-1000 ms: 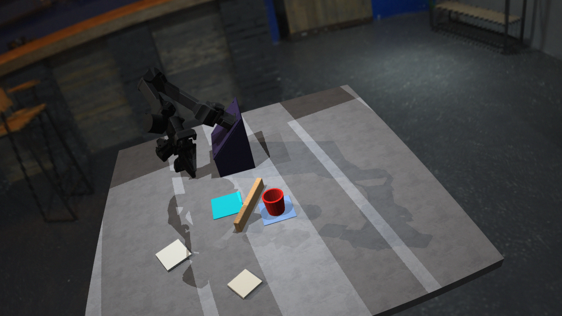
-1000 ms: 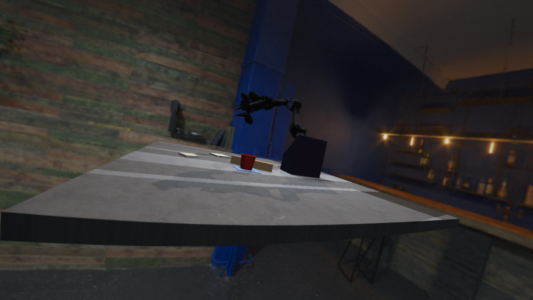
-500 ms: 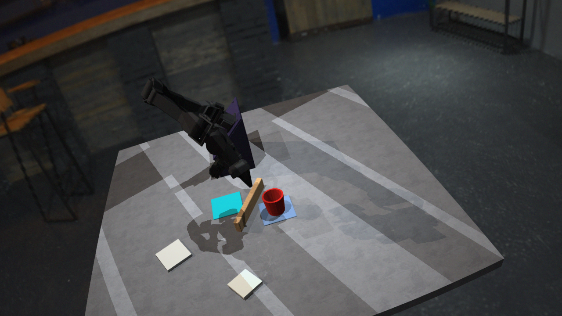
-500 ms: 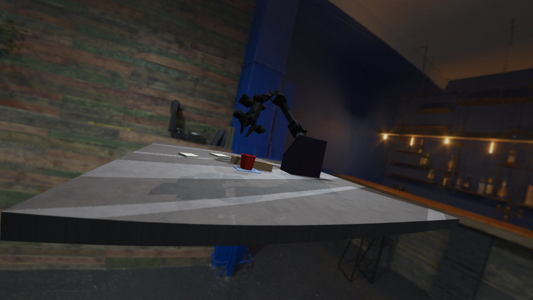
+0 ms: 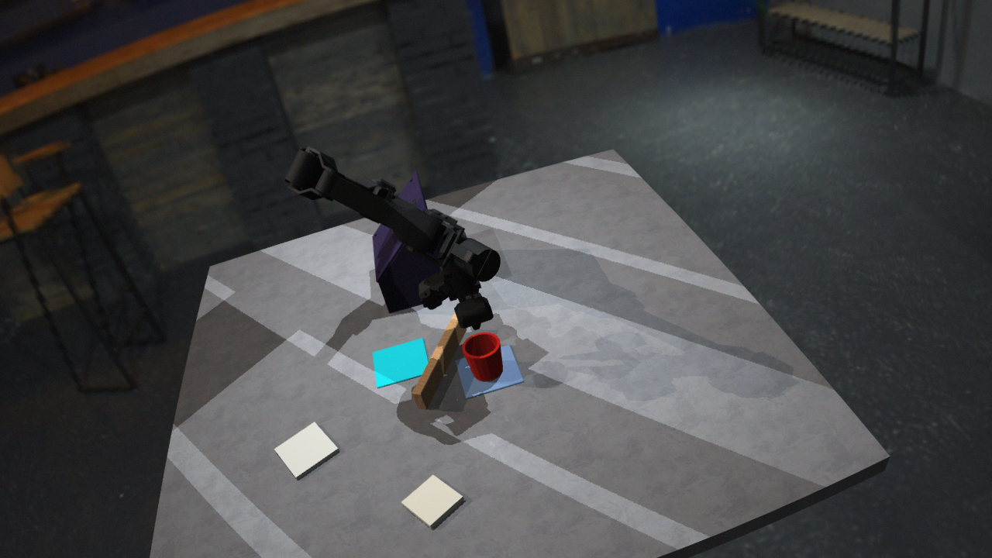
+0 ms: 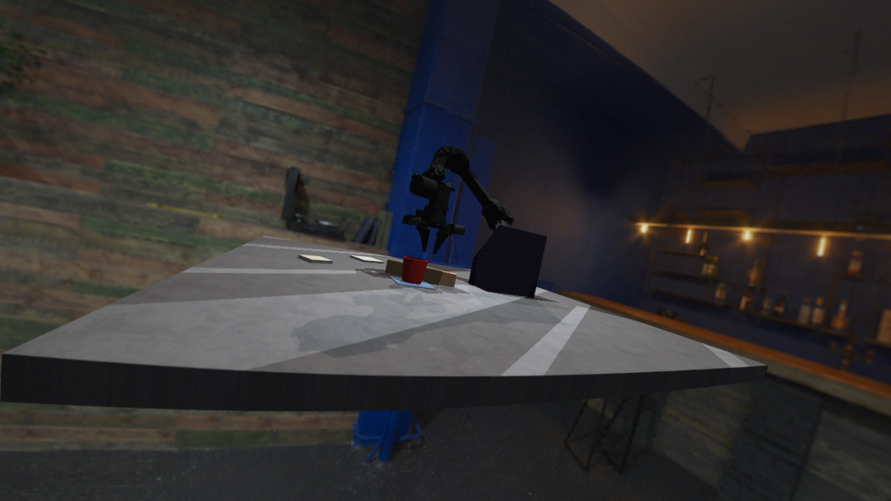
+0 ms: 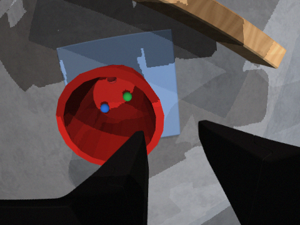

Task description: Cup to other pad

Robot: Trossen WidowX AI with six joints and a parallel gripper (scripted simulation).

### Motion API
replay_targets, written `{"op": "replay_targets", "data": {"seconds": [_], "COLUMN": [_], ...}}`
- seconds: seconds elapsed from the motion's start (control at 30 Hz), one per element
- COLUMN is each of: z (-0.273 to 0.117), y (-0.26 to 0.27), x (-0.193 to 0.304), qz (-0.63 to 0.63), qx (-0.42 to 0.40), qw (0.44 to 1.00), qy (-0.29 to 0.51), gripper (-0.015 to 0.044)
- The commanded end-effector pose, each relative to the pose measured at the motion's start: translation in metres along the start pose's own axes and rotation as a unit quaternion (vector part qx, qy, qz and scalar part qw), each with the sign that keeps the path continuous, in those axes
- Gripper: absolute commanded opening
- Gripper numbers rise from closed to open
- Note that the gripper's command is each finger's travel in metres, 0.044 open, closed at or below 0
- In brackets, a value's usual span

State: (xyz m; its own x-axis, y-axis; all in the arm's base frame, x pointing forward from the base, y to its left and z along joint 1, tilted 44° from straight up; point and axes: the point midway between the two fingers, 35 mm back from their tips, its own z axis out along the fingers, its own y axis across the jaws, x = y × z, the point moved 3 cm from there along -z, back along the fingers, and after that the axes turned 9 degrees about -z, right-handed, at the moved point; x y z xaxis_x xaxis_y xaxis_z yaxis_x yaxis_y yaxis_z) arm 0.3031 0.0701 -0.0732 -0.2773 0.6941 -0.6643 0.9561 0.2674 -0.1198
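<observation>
No writing, label, brand, number or sign can be read on anything in any of the views.

A red cup (image 7: 109, 112) stands upright on a pale blue pad (image 7: 160, 71), holding a blue marble (image 7: 104, 107) and a green marble (image 7: 127, 97), with the cyan pad (image 5: 400, 361) at its nine o'clock.

Dim room, patchy table shadows, blurred background.
</observation>
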Motion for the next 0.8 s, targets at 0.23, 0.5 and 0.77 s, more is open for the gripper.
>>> {"op": "replay_targets", "data": {"seconds": [0.23,0.5,0.77], "z": [0.006,0.019,0.032], "y": [0.004,0.005,0.006], "x": [0.0,0.0,-0.001], "qz": [0.011,0.011,0.011], "qx": [-0.002,-0.002,-0.002], "qw": [1.0,1.0,1.0], "qy": [-0.008,-0.008,-0.008], "gripper": [0.0148,0.0148,0.0148]}}
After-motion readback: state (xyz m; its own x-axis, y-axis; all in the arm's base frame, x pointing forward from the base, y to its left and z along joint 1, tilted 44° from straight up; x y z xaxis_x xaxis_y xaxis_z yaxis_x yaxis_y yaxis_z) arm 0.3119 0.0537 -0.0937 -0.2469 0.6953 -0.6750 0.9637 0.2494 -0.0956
